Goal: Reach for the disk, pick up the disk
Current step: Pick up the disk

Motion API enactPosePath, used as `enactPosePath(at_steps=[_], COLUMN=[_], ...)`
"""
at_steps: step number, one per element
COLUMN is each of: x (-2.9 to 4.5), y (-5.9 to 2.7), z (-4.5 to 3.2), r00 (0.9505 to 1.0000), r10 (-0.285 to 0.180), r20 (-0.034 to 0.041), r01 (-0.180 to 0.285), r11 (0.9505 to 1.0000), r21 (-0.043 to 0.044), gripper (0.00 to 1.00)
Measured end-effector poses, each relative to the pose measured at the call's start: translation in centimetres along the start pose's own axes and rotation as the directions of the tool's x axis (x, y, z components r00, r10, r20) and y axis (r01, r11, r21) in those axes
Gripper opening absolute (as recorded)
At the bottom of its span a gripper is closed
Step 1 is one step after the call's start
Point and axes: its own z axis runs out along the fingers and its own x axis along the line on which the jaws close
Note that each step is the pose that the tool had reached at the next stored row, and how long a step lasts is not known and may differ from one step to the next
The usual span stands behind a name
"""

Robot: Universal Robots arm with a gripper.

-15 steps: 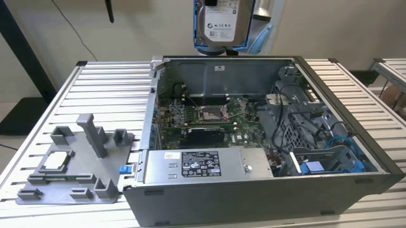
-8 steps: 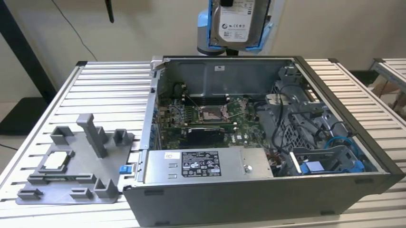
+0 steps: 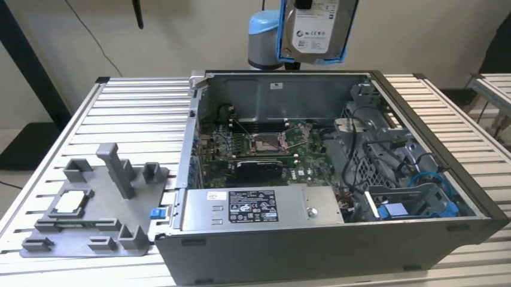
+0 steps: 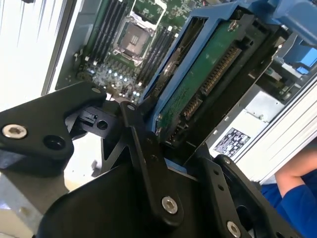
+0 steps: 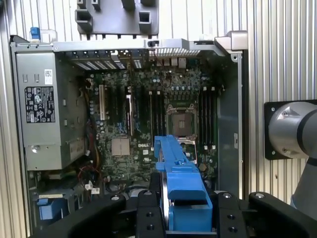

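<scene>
Black linkage plates of the gripper [image 4: 163, 148] fill the foreground in the second wrist view, clamped on the disk [image 4: 198, 84]; its green circuit board and connector row face the lens, edged by the blue plastic bracket. Judging by this, the reach and the pick-up are done: in the exterior view the disk [image 3: 314, 27] hangs high, well clear of the open computer case [image 3: 319, 167] directly below the gripper; silver metal, white printed label, rectangular. Beneath lie the motherboard [image 5: 148, 119], matte green, and the boxy grey power supply [image 5: 44, 109]; the ribbed metal desk [image 3: 119, 113] carries everything.
</scene>
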Motion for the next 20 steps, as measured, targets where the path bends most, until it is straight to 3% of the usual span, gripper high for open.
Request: enactPosePath(at_steps=[14, 20], x=[-0.27, -0.36], y=[-4.29, -5.67], z=[0.17, 0.28], r00=[1.0, 1.0], r10=[0.0, 0.0], r20=[-0.0001, -0.0001], r01=[0.0, 0.0], r11=[1.0, 1.0], r21=[0.0, 0.0], gripper=[0.0, 0.0])
